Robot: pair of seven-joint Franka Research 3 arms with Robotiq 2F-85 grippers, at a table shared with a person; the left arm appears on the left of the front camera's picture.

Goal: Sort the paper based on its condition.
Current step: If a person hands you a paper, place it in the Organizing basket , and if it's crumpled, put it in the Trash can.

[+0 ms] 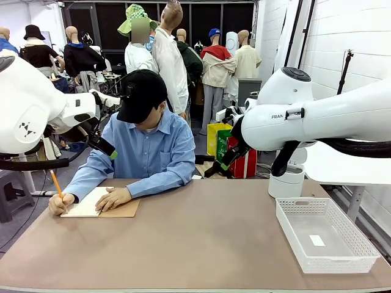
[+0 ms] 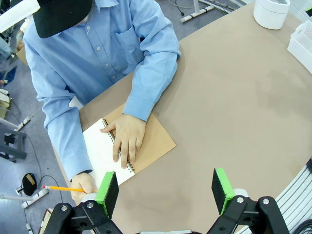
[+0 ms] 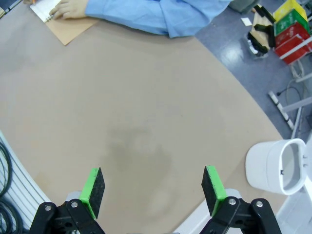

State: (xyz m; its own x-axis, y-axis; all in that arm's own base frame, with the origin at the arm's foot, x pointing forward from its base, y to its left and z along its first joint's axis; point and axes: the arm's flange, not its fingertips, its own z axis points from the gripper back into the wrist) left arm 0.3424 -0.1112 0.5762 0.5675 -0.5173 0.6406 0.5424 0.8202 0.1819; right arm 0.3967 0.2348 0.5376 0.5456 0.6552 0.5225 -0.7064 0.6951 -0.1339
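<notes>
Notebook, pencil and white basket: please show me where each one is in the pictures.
notebook [image 2: 100,151], left wrist view, on the open white page.
pencil [image 2: 62,188], left wrist view, on the orange shaft.
white basket [image 1: 360,241], front view, on its right mesh wall.

The paper [image 1: 84,203] is a plain white page, lying flat and open on a spiral-bound notebook [image 2: 146,141] with a tan cardboard cover, at the far left of the brown worktop [image 1: 201,238]. It looks smooth and uncreased. One of the person's hands [image 2: 126,139] presses it flat over the spiral binding; the other holds a pencil [image 1: 56,182] at its outer edge.
</notes>
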